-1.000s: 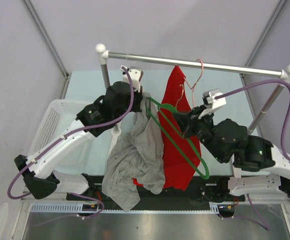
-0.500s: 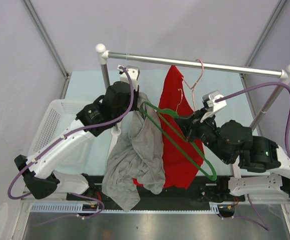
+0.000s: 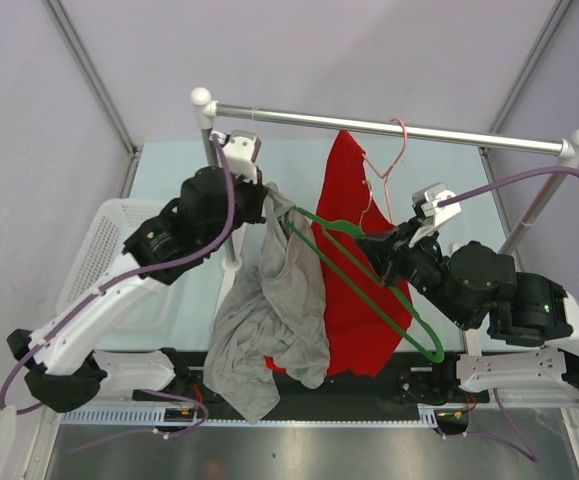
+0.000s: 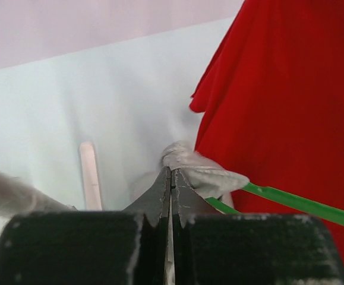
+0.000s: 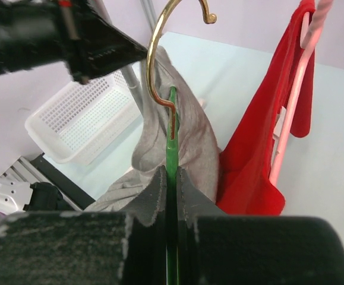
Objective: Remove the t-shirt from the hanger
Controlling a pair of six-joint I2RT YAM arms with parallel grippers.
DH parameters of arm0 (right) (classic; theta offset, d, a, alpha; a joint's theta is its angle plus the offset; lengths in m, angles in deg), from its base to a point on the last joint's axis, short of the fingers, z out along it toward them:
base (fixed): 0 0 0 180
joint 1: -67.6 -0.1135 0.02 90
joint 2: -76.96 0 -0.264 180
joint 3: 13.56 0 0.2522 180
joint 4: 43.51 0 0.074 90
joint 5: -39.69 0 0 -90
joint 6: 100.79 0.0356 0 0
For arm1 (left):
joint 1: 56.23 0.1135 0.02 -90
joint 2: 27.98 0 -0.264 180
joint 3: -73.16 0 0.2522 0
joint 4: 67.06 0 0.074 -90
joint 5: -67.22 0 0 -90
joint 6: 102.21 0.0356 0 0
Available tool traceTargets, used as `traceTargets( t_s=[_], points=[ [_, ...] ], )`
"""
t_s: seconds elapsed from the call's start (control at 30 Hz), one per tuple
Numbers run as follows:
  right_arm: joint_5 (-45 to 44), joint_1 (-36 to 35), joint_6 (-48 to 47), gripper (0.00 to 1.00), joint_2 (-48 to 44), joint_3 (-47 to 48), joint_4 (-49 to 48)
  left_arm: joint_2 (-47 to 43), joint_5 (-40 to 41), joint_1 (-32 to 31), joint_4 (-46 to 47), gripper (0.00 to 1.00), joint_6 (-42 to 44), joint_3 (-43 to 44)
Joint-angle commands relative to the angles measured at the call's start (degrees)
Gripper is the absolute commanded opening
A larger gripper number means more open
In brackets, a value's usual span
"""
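Observation:
A grey t-shirt [image 3: 274,320] hangs in a long bunch over the table's front. My left gripper [image 3: 269,208] is shut on its top fold, seen in the left wrist view [image 4: 204,172] draped over the end of the green hanger [image 4: 296,202]. My right gripper [image 3: 371,250] is shut on the green hanger [image 3: 369,290], which slants down to the right. In the right wrist view the jaws [image 5: 172,172] clamp the hanger's green bar [image 5: 172,130] below its gold hook [image 5: 160,53], with grey fabric [image 5: 189,142] behind it.
A red t-shirt [image 3: 354,260] hangs on a pink hanger [image 3: 394,160] from the metal rail [image 3: 449,134], right behind the green hanger. The rail's left post [image 3: 212,150] stands beside my left wrist. A white basket [image 3: 104,250] sits at the left.
My left gripper has moved left and back with the grey shirt's top. My right gripper has barely moved and still holds the green hanger.

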Motion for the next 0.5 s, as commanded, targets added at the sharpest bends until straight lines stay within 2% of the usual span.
traceTargets(
  t_s=[0.0, 0.13, 0.23, 0.47],
  points=[
    [-0.8, -0.5, -0.3, 0.00, 0.9, 3.0, 0.2, -4.9, -4.1, 0.5, 3.9, 0.00, -1.0, 1.0],
    [-0.1, -0.6, -0.7, 0.00, 0.7, 2.2, -2.8, -9.0, -6.3, 0.5, 7.7, 0.00, -1.4, -2.4],
    [0.9, -0.5, -1.6, 0.00, 0.9, 2.3, -4.8, -8.4, -6.0, 0.5, 7.1, 0.00, -1.4, -3.1],
    [1.9, -0.5, -2.1, 0.00, -0.5, 3.4, -2.0, -7.6, -0.6, 0.5, 6.4, 0.00, 0.3, -4.6]
  ],
)
